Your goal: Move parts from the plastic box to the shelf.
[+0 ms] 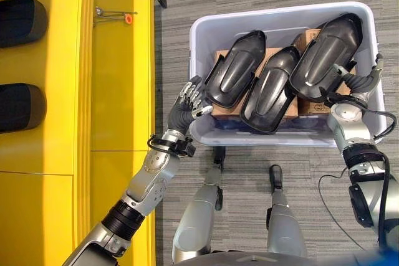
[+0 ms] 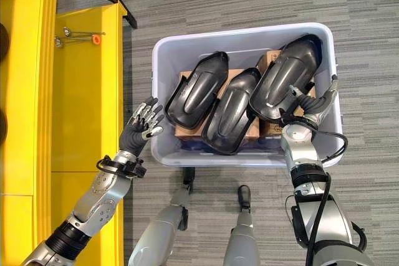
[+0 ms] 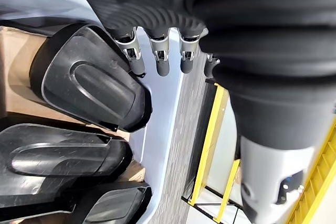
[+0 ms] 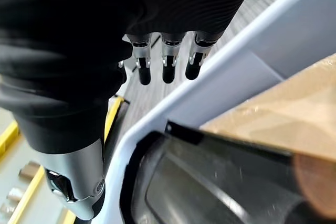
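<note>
Left eye view, near to far: we log our left hand, fingers spread, empty, at the pale plastic box's near-left corner; right hand, fingers also spread, at its right wall, probably readying a two-handed lift. Three black moulded shell parts lie on brown cartons; print unreadable. Yellow metal shelf stands left.

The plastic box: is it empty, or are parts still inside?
Not empty. The plastic box holds three black parts lying side by side on cardboard boxes.
</note>
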Tool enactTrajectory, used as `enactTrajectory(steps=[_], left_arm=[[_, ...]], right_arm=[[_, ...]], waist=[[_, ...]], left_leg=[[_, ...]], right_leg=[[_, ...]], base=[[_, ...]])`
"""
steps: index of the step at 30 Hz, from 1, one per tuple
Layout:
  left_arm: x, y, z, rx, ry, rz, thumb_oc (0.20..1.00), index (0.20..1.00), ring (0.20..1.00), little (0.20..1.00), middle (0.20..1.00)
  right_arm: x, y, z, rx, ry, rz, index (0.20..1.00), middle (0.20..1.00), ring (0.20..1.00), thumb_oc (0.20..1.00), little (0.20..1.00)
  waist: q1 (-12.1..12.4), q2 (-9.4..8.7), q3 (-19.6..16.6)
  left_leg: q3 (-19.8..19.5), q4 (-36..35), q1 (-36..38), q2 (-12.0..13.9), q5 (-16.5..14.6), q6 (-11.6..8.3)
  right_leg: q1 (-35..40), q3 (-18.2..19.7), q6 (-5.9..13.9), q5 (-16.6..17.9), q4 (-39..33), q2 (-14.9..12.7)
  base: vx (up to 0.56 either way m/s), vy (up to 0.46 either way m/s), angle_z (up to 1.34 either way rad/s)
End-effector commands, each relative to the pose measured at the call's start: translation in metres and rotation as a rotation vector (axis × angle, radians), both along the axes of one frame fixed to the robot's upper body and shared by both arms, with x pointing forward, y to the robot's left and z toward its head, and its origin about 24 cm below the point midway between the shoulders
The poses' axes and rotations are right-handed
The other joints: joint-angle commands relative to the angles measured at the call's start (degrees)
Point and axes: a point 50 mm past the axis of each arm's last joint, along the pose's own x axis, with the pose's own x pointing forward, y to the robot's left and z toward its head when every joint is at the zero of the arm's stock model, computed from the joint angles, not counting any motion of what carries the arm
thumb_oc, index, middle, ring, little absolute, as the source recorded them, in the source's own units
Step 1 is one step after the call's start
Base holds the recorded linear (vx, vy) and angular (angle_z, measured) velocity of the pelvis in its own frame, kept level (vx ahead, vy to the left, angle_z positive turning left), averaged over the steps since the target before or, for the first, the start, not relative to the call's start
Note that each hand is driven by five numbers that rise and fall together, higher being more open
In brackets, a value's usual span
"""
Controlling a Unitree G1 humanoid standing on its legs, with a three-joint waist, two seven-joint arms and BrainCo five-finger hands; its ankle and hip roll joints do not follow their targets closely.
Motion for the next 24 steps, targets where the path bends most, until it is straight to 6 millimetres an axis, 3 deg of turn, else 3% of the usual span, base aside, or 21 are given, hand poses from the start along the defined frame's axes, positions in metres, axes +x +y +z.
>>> enactTrajectory(steps=[1, 10, 24], left_arm=[[-0.004, 0.001, 0.029, -0.071, -0.142, 0.002, 1.0, 1.0, 1.0, 1.0, 1.0], [-0.004, -0.002, 0.029, -0.078, -0.144, -0.008, 1.0, 1.0, 1.0, 1.0, 1.0], [-0.005, -0.003, 0.031, -0.082, -0.148, -0.019, 1.0, 1.0, 1.0, 1.0, 1.0]], right_arm=[[0.003, -0.016, 0.048, -0.118, -0.093, -0.019, 1.0, 1.0, 1.0, 1.0, 1.0], [0.01, -0.011, 0.044, -0.093, -0.056, 0.022, 1.0, 1.0, 1.0, 1.0, 1.0], [0.012, -0.026, 0.035, -0.005, 0.01, -0.008, 1.0, 1.0, 1.0, 1.0, 1.0]], waist=[[0.43, 0.3, -0.27], [0.4, 0.28, 0.75], [0.59, 0.78, 2.12]], left_leg=[[0.25, 5.61, 0.19, 3.0, -7.39, -1.12], [0.7, 6.02, -0.77, 2.92, -7.37, -1.09], [0.83, 7.44, -3.01, 2.53, -7.72, -1.01]], right_leg=[[-6.97, 0.11, -0.88, 3.41, 4.11, -2.33], [-8.06, 0.26, -0.93, 3.48, 4.6, -2.24], [-9.95, 0.55, -1.02, 3.68, 5.35, -2.16]], base=[[0.0, 0.0, 0.0], [0.0, 0.0, 0.0], [-0.01, 0.0, -0.01]])
